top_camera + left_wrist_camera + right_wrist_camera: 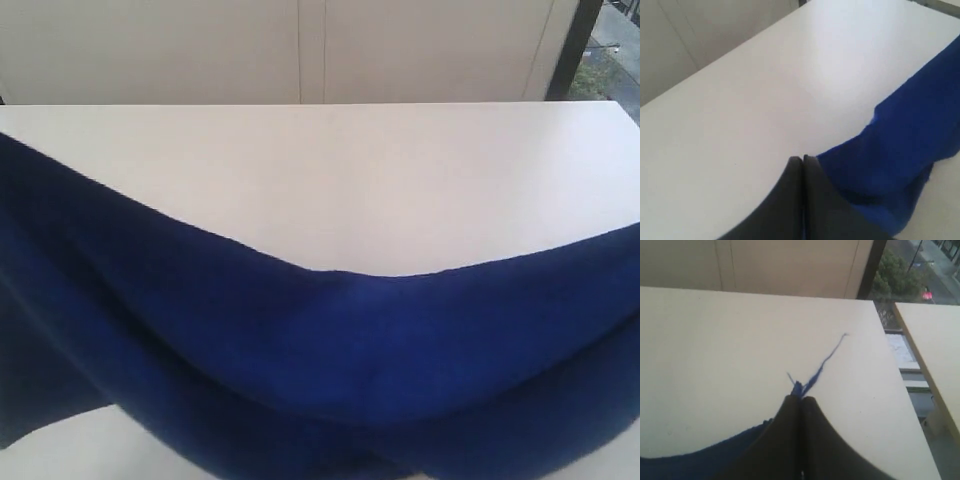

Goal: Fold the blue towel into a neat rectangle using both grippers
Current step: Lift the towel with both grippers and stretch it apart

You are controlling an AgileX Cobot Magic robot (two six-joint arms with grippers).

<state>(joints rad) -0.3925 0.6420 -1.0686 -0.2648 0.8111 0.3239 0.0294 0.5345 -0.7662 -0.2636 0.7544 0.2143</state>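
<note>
The blue towel (330, 340) hangs raised across the near part of the exterior view, high at both sides and sagging in the middle over the white table (330, 170). Neither gripper shows there. In the left wrist view my left gripper (803, 158) has its black jaws pressed together, and the towel (905, 145) spreads away from one side of them. In the right wrist view my right gripper (800, 397) is shut on a towel corner. A frayed blue thread (825, 362) sticks out past the tips, and the towel's edge (700, 462) trails off behind.
Pale wall panels (300, 50) stand behind the table's far edge. In the right wrist view the table ends at a side edge (890, 370). Beyond a gap stands a second pale table (935, 340).
</note>
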